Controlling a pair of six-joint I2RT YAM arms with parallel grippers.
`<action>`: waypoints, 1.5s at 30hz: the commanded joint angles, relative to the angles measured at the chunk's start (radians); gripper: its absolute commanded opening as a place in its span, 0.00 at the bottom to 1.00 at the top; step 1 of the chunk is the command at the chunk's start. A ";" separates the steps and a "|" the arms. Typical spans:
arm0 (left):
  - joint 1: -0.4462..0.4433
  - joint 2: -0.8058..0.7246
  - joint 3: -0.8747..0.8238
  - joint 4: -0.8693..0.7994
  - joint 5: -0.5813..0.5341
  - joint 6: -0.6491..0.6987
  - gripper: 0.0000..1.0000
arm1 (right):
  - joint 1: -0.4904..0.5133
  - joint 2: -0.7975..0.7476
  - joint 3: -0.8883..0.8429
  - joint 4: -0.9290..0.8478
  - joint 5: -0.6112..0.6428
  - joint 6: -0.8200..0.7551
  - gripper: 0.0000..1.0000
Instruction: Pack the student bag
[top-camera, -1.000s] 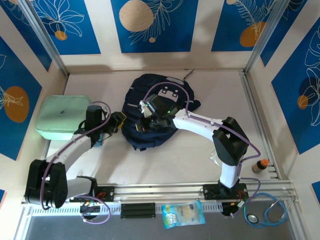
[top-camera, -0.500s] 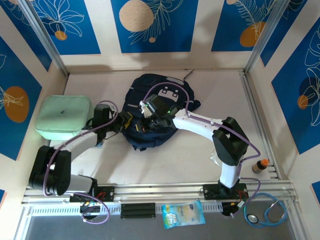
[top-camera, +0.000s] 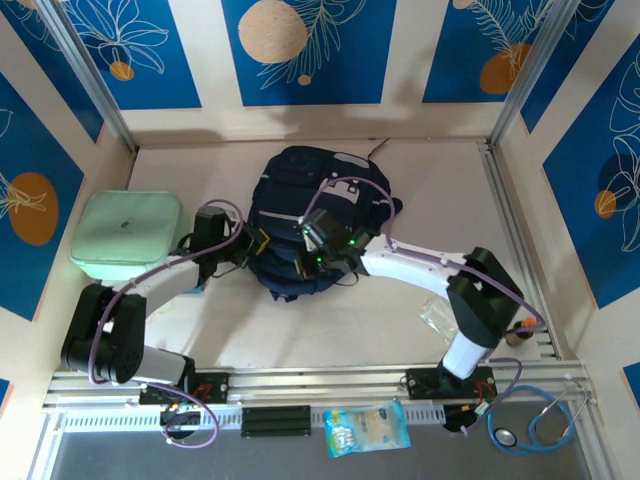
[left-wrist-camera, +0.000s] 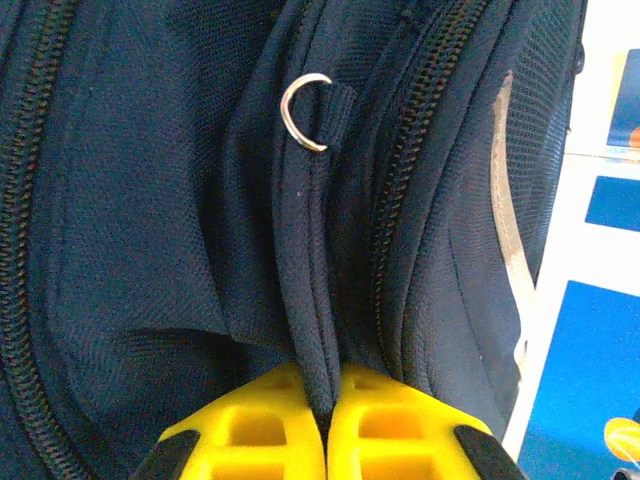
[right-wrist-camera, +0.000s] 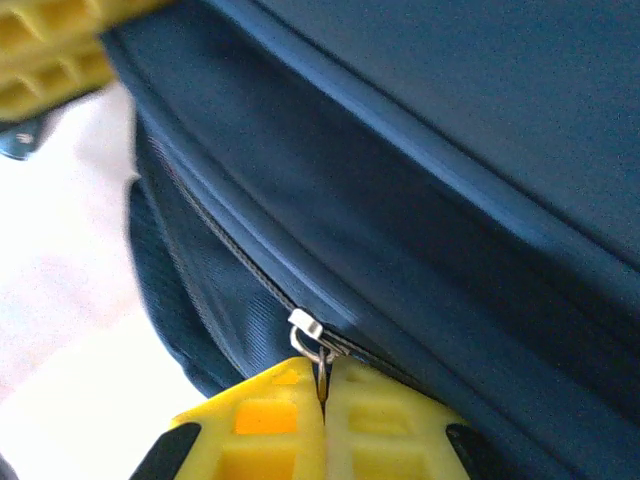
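Showing one student bag (top-camera: 300, 185) lying at the middle of the table (top-camera: 430, 190), with one mint case (top-camera: 125, 232) to its left. Two grippers: left gripper (left-wrist-camera: 325, 425) clamped on a raised fabric seam (left-wrist-camera: 305, 260) below one D-ring (left-wrist-camera: 305, 112); right gripper (right-wrist-camera: 322, 405) pinched together on one zipper pull (right-wrist-camera: 305, 330), largely hidden between the fingers. Parts of the bag covered by the arms.

Links (top-camera: 412, 266): white, tubular
Joints (top-camera: 487, 305): black, blocky housings
Cables (top-camera: 350, 183): purple, looping (one along each arm)
Fingers (left-wrist-camera: 265, 400): yellow plastic, hollow ribbed cells
Wrist light (top-camera: 319, 262): green dot
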 joint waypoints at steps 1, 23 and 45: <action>0.029 0.008 0.040 0.011 -0.037 0.056 0.00 | -0.045 -0.086 -0.101 -0.138 0.151 0.031 0.00; 0.084 0.020 0.116 -0.275 0.045 0.353 0.00 | -0.532 -0.057 -0.031 -0.044 0.104 -0.197 0.01; 0.086 0.051 0.160 -0.282 0.142 0.415 0.00 | -0.627 -0.002 0.068 -0.040 0.035 -0.257 0.08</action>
